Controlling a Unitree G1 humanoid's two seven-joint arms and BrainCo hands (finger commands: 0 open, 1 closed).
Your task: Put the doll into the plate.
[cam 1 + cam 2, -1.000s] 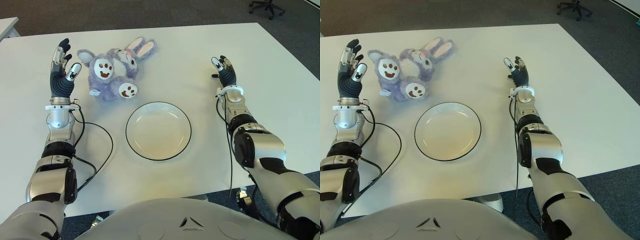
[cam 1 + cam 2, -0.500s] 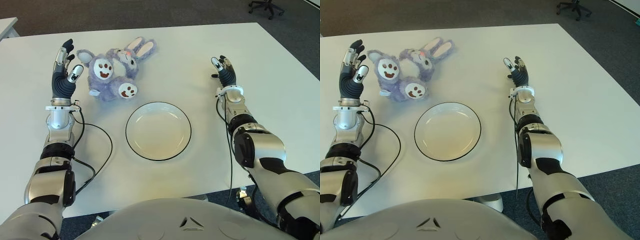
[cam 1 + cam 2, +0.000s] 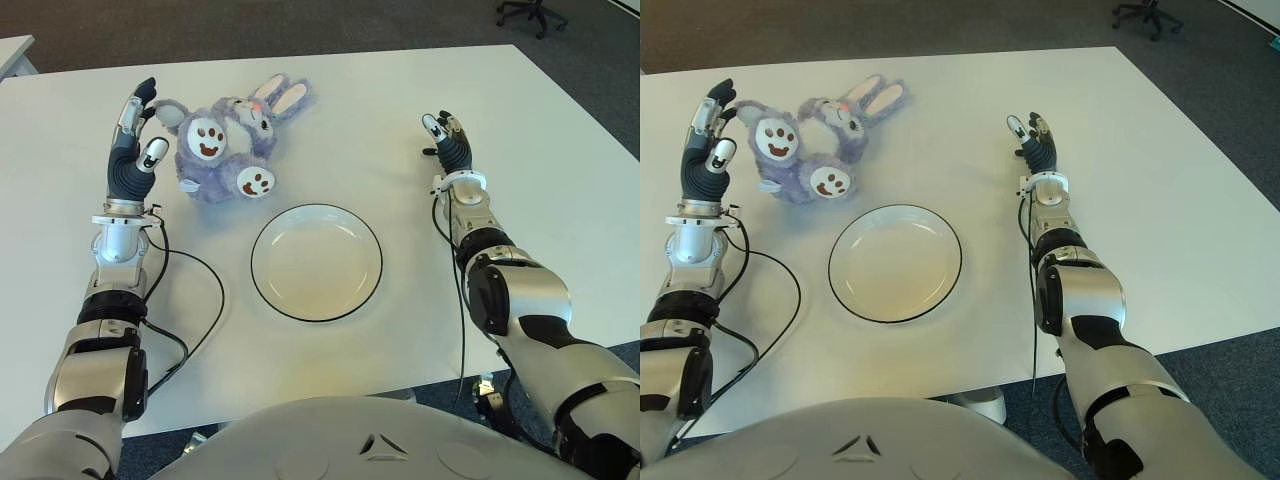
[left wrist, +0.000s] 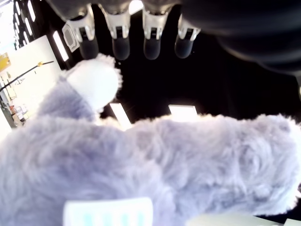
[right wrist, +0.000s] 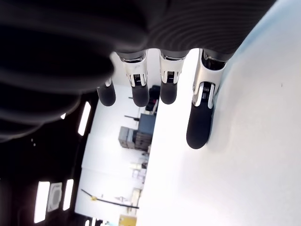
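Now, doll [image 3: 226,144]: soft, light plush, far-left of plate [image 3: 372,288]; grab its body.
Left hand [image 3: 133,150]: fingers spread, empty, just left of doll.
Right hand [image 3: 449,143]: fingers extended, empty, right of plate.

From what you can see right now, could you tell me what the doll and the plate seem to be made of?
The doll looks like soft plush: lilac fuzzy pile, shaggy in the left wrist view, with white paw patches. The plate looks like hard, smooth glazed ceramic or perhaps melamine: cream surface, faint sheen, thin dark rim.
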